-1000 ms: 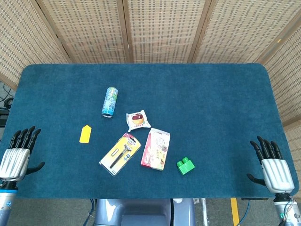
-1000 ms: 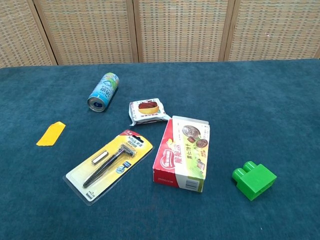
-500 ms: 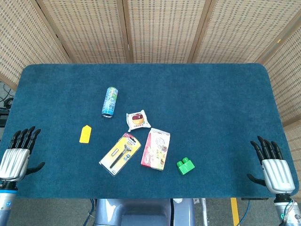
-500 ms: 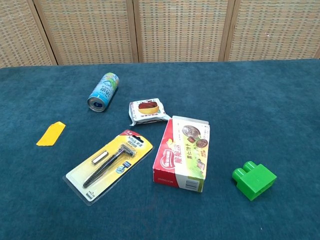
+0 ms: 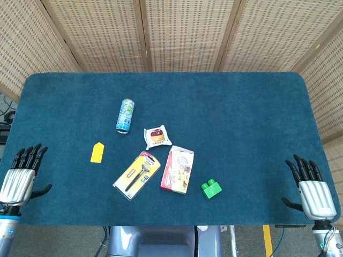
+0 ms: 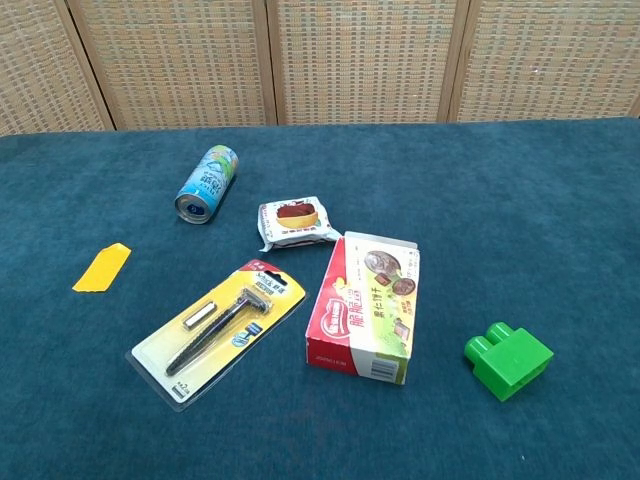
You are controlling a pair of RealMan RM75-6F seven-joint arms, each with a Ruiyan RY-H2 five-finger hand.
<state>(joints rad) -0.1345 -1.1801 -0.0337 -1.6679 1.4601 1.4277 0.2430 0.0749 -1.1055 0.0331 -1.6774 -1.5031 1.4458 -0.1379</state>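
Observation:
My left hand [image 5: 20, 176] hovers at the near left corner of the blue table [image 5: 225, 118], fingers spread, holding nothing. At the near right corner my right hand [image 5: 310, 187] is likewise open and empty. Between them lie a blue can [image 5: 125, 115] [image 6: 208, 183] on its side, a wrapped snack cake [image 5: 157, 137] [image 6: 297, 222], a yellow tag [image 5: 97, 152] [image 6: 102, 267], a razor in a yellow blister pack [image 5: 137, 174] [image 6: 222, 330], a pink biscuit box [image 5: 178, 168] [image 6: 368, 305] and a green toy brick [image 5: 211, 188] [image 6: 507, 360]. The chest view shows neither hand.
Woven wicker screens [image 5: 182, 32] stand behind the table's far edge. The table's far strip and right third are bare felt.

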